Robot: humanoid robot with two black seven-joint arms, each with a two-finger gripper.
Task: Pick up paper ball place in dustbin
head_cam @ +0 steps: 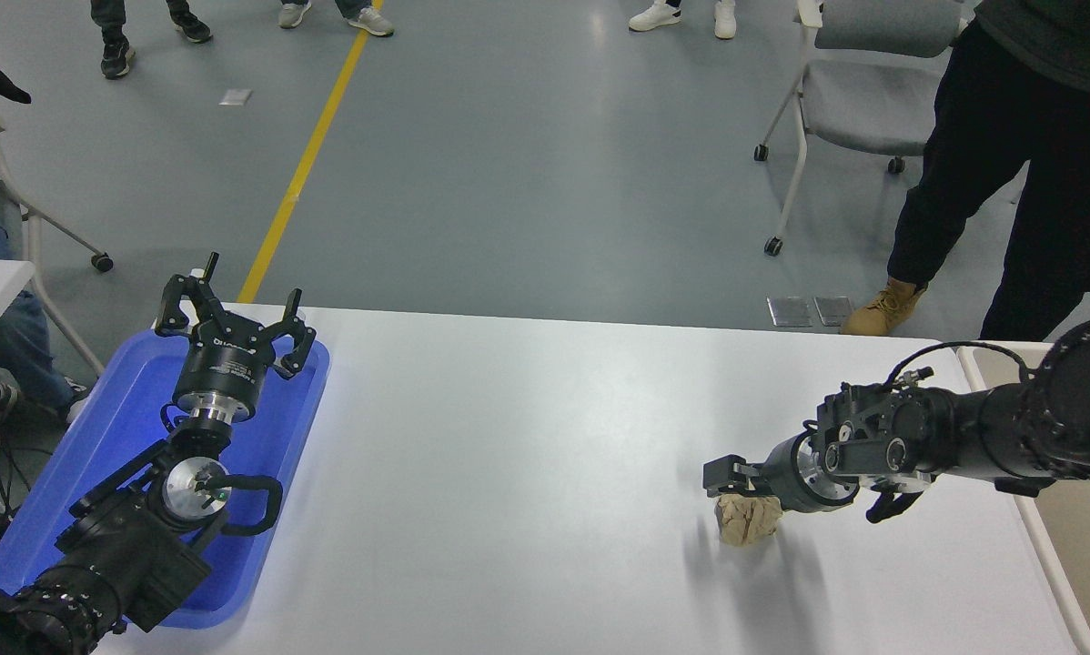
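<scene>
The tan crumpled paper ball (747,520) is at the right part of the white table (527,455). My right gripper (736,496) reaches in from the right and is closed on its top; one finger (727,475) shows above the ball, the other is hidden behind it. A faint shadow lies on the table below the ball. The beige dustbin (1086,564) stands off the table's right edge, under my right arm, partly hidden by it. My left gripper (234,318) is parked open above the blue tray (99,455) at the lower left.
A person in dark trousers and tan boots (882,309) stands beyond the table's far right corner. A grey wheeled chair (873,100) is behind them. Other people's feet show along the top. A seated person is at the left edge.
</scene>
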